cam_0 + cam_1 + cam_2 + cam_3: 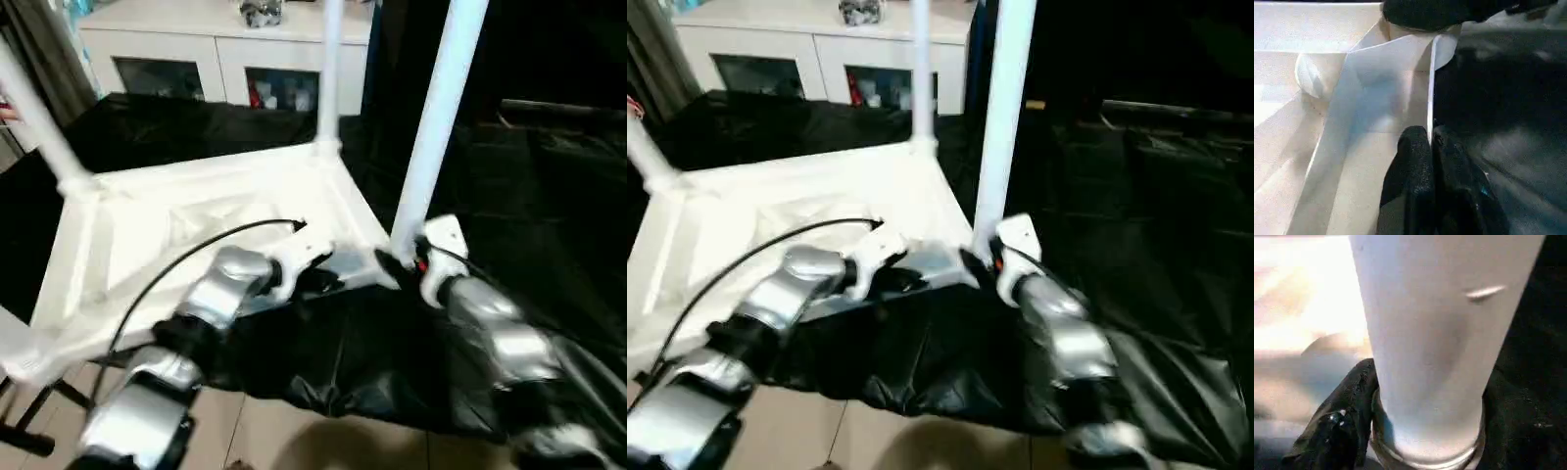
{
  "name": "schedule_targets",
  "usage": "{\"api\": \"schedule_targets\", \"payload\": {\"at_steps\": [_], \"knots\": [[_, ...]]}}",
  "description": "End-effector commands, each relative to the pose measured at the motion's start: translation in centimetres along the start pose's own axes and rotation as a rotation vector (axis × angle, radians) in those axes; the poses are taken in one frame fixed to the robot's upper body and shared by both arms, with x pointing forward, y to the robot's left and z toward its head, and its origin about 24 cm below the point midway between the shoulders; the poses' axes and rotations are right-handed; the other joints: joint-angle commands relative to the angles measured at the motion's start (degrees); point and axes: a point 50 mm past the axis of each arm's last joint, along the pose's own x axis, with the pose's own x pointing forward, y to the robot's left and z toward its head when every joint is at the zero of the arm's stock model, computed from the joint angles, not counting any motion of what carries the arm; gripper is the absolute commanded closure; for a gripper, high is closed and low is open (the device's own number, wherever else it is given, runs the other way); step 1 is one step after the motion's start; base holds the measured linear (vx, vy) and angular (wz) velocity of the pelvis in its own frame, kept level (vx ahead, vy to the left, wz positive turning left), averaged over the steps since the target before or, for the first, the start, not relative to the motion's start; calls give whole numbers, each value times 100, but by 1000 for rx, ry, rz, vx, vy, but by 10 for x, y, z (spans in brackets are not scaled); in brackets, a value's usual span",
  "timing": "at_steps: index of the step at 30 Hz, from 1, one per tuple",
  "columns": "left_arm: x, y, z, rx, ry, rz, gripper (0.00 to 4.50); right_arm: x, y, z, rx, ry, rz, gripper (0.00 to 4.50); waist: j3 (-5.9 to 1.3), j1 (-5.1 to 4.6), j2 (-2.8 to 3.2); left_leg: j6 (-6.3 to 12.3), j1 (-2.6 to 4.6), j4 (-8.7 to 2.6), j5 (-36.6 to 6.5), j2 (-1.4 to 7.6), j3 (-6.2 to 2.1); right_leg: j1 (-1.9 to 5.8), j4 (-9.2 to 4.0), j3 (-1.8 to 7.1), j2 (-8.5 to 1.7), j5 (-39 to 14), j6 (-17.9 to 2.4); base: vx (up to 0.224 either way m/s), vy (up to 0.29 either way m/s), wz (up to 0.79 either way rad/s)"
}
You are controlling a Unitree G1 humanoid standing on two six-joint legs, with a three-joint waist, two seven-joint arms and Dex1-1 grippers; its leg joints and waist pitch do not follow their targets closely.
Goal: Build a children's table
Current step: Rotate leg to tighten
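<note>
My left jaws (1430, 147) are pinched shut on the rim of the upturned children's table (196, 225). My right jaws (407, 262) close around a leg (431, 127) at its corner socket. Risk: if the leg tilts, it could jam or pop out.
</note>
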Motion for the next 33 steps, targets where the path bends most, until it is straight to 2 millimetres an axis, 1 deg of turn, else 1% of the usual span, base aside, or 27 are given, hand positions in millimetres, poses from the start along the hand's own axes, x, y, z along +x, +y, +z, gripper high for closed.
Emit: {"api": "schedule_targets", "payload": {"at_steps": [1,2,3,4,5,6,7,8,9,10,11,12,13,14,15,16,17,18,20,24,25,27,28,29,30,31,33], "knots": [[20,-16,24,45,-76,-2,450,10,58,-18,32,64,180,178,-304,12,-44,-54,31,-460,-1438,50,-6,244,-540,197,-257,-1568,-956,0,0,0],[20,-16,24,46,-77,-2,450,10,59,-18,29,61,184,178,-309,19,-41,-48,19,-462,-1414,49,-9,257,-530,192,-252,-1501,-955,0,0,0],[20,-17,25,59,-84,-10,450,10,64,-14,0,37,228,122,-316,24,-42,-36,19,-458,-1377,48,-6,262,-525,193,-246,-1404,-956,0,0,0],[17,-17,24,83,-92,-28,450,8,64,-11,-23,7,283,108,-330,32,-60,50,7,-451,-1233,50,-3,289,-499,194,-245,-1085,-982,0,0,0],[13,-16,21,93,-95,-44,450,5,59,-10,-12,-5,318,108,-334,29,-81,90,-10,-447,-1145,45,1,304,-490,192,-241,-964,-992,0,0,0],[10,-15,19,107,-102,-63,450,2,55,-9,-6,-11,342,102,-337,45,-84,171,-25,-439,-1044,46,2,325,-471,189,-249,-792,-1015,0,0,0],[9,-15,19,108,-103,-67,450,1,54,-9,-7,-12,345,102,-332,38,-80,203,-32,-438,-1013,46,2,323,-469,191,-250,-753,-1028,0,0,0],[7,-15,18,111,-105,-81,450,0,52,-9,-12,-16,357,70,-342,40,-102,259,-33,-429,-904,44,5,334,-452,188,-249,-639,-1058,0,0,0],[2,-14,15,118,-105,-98,450,-2,46,-8,-35,-17,370,61,-336,35,-111,300,-26,-427,-869,48,14,326,-457,190,-248,-604,-1093,0,0,0],[-7,-13,8,123,-102,-149,450,-8,35,-8,-92,-9,419,61,-339,40,-107,328,-27,-423,-858,51,13,335,-452,188,-255,-616,-1122,0,0,0],[-7,-13,8,124,-101,-151,450,-8,35,-8,-94,-8,421,54,-337,36,-142,345,-30,-423,-854,52,20,339,-454,187,-253,-634,-1123,0,0,0],[-13,-13,5,135,-99,-182,450,-12,28,-8,-119,3,463,43,-328,49,-127,381,-28,-425,-876,57,18,342,-459,186,-259,-735,-1123,0,0,0],[-16,-12,3,142,-98,-200,450,-14,25,-9,-131,8,487,31,-330,39,-113,392,-20,-426,-891,77,21,319,-455,196,-265,-735,-1163,0,0,0],[-23,-11,-1,145,-88,-220,450,-19,18,-7,-158,15,541,31,-327,38,-117,395,-10,-426,-902,76,30,301,-463,196,-253,-745,-1181,0,0,0],[-28,-9,-4,151,-82,-229,450,-24,14,-6,-177,18,582,31,-335,62,-152,416,-1,-421,-893,84,28,316,-441,189,-258,-727,-1228,0,0,0],[-32,-7,-6,151,-80,-243,450,-27,10,-5,-190,23,618,31,-327,71,-127,452,-4,-418,-878,96,34,300,-436,198,-255,-641,-1251,0,0,0],[-32,-7,-6,151,-80,-243,450,-27,10,-5,-190,23,618,31,-326,75,-127,463,-4,-420,-871,100,35,301,-428,197,-254,-584,-1267,0,0,0],[-39,-6,-9,146,-85,-280,450,-34,5,-3,-210,37,689,31,-324,87,-147,471,1,-418,-862,95,36,304,-428,192,-253,-571,-1280,0,0,0],[-48,-4,-10,138,-94,-315,450,-41,0,-3,-246,66,768,31,-328,112,-148,512,-1,-409,-812,106,41,303,-401,190,-255,-443,-1342,0,0,0],[-62,1,-14,123,-86,-381,450,-52,-3,-6,-297,129,911,31,-326,157,-147,559,2,-393,-805,113,53,303,-380,187,-258,-422,-1413,0,0,0],[-63,1,-14,122,-82,-384,450,-53,-3,-7,-302,134,923,55,-319,164,-139,548,0,-396,-850,115,52,292,-388,185,-263,-506,-1415,0,0,0],[-66,3,-16,119,-71,-407,450,-54,-2,-7,-316,147,948,64,-322,185,-131,492,17,-402,-885,122,48,282,-396,186,-274,-614,-1420,0,0,0],[-68,4,-17,124,-67,-418,450,-54,-2,-7,-321,153,963,80,-319,186,-126,456,11,-406,-915,121,44,281,-397,182,-265,-625,-1419,0,0,0],[-69,5,-17,126,-65,-423,450,-54,-3,-6,-325,156,971,80,-320,187,-113,443,13,-408,-936,122,41,282,-394,183,-266,-622,-1423,0,0,0],[-69,5,-16,123,-63,-432,450,-54,-2,-6,-329,156,977,93,-323,192,-103,421,11,-406,-943,121,37,286,-389,183,-269,-586,-1434,0,0,0],[-70,6,-16,124,-61,-439,450,-54,-2,-5,-332,158,985,93,-324,192,-108,412,6,-405,-939,116,38,292,-386,181,-267,-544,-1444,0,0,0],[-70,6,-16,125,-61,-443,450,-54,-2,-5,-336,157,990,118,-328,197,-109,400,11,-405,-927,118,37,291,-382,180,-266,-499,-1459,0,0,0]]}}
